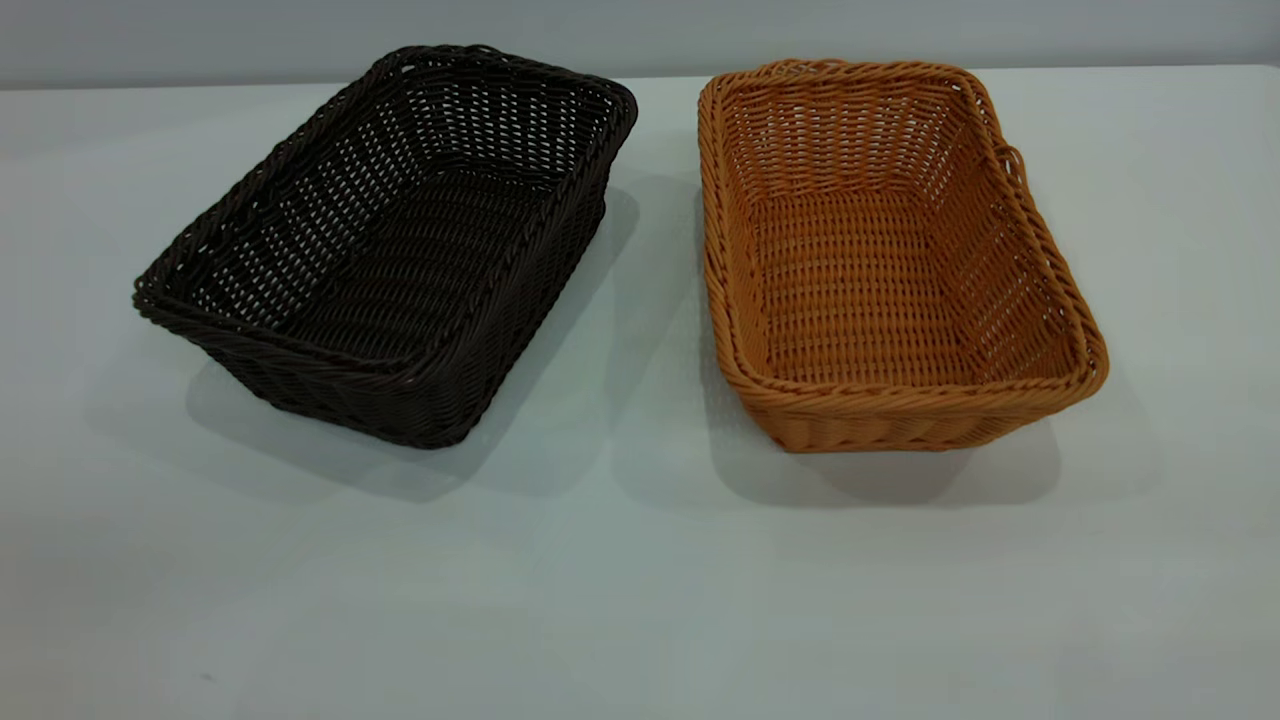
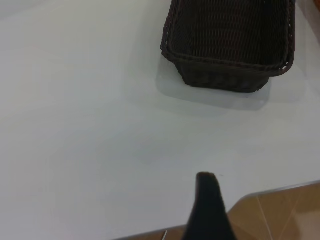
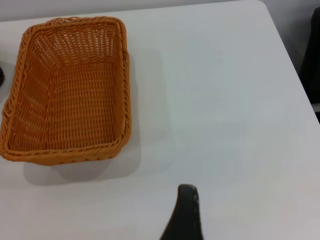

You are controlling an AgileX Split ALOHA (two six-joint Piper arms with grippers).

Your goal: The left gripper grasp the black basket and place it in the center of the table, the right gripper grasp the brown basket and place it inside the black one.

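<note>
The black basket [image 1: 400, 260] stands empty on the left half of the table [image 1: 640, 580], turned at an angle. The brown basket [image 1: 880, 270] stands empty on the right half, a gap of bare table between them. Neither gripper shows in the exterior view. In the left wrist view my left gripper [image 2: 207, 200] is a blurred black tip above the table's near edge, well away from the black basket [image 2: 225, 45]. In the right wrist view my right gripper [image 3: 186, 210] is a black tip above bare table, apart from the brown basket [image 3: 70, 95].
A rounded table corner and brown tiled floor [image 2: 280, 215] show beside the left gripper. A dark object [image 3: 312, 45] stands past the table's edge in the right wrist view. A grey wall [image 1: 640, 30] runs behind the table.
</note>
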